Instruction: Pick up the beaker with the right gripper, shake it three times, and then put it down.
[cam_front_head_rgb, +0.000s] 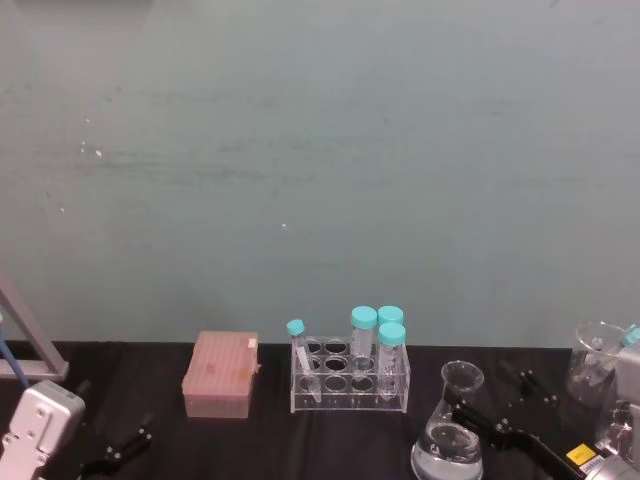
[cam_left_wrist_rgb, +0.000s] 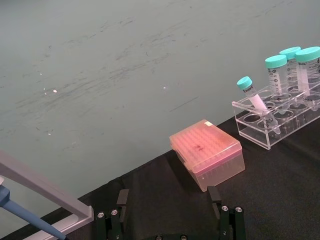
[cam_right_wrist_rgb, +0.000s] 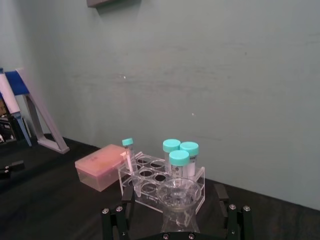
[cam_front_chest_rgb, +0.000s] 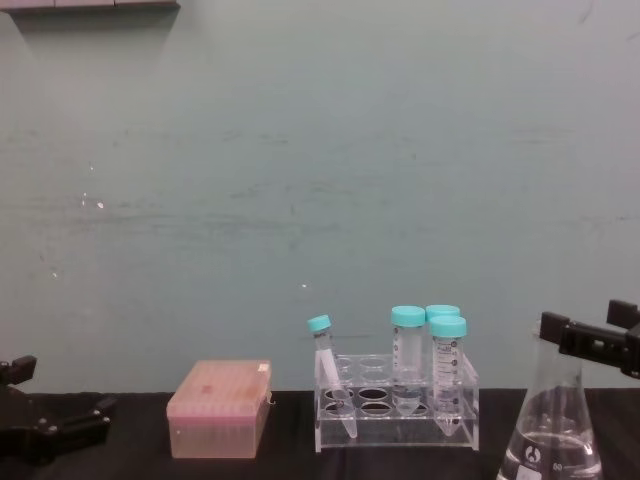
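The beaker (cam_front_head_rgb: 447, 432), a clear conical flask holding a little clear liquid, stands at the front right of the black table, right of the tube rack. My right gripper (cam_front_head_rgb: 486, 392) is at its neck, open. In the right wrist view the beaker's flared rim (cam_right_wrist_rgb: 177, 192) sits between the two black fingers (cam_right_wrist_rgb: 120, 216), with a gap on each side. From the chest view the right gripper (cam_front_chest_rgb: 590, 335) is level with the top of the beaker (cam_front_chest_rgb: 552, 440). My left gripper (cam_left_wrist_rgb: 170, 212) rests open and holding nothing at the front left of the table.
A clear rack (cam_front_head_rgb: 350, 385) with several teal-capped tubes stands in the middle. A pink tip box (cam_front_head_rgb: 222, 373) lies to its left. A second glass vessel (cam_front_head_rgb: 598, 360) stands at the far right. A pipette stand (cam_front_head_rgb: 30, 345) is at the far left.
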